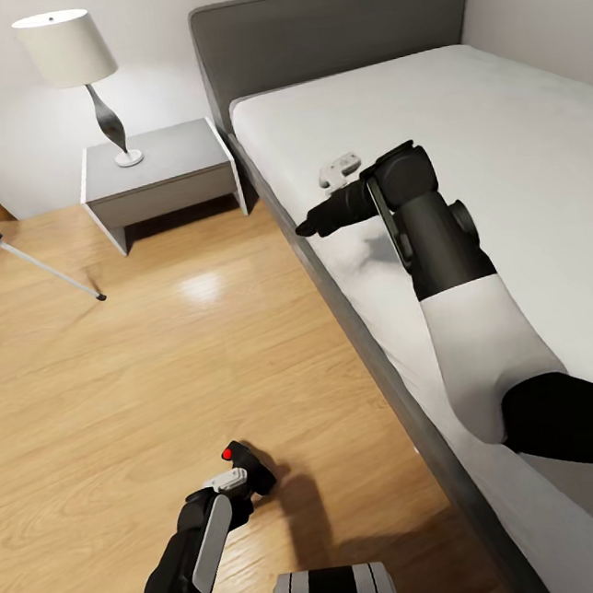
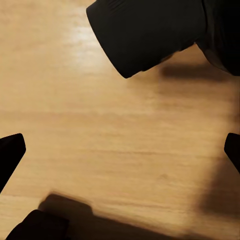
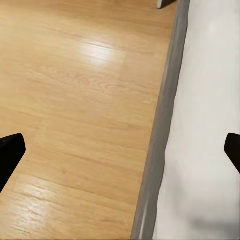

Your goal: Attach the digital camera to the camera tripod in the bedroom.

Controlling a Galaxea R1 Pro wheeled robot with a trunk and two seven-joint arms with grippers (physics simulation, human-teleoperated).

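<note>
Head view: one digital camera [image 1: 240, 455], black with a red button, lies on the wood floor [image 1: 157, 369] beside the bed [image 1: 461, 128], just ahead of the left pincer [image 1: 228, 483]; its spread cannot be told here. One silver tripod leg [image 1: 47, 267] slants in at the edge. One nightstand [image 1: 156, 170] carries one lamp [image 1: 73, 64].

Left wrist view: the camera [image 2: 145, 30] lies beyond wide-spread fingertips [image 2: 11, 150].

Right wrist view: fingertips [image 3: 10, 152] wide apart, holding nothing, above the bed's edge [image 3: 160, 150].

No writing is legible.
</note>
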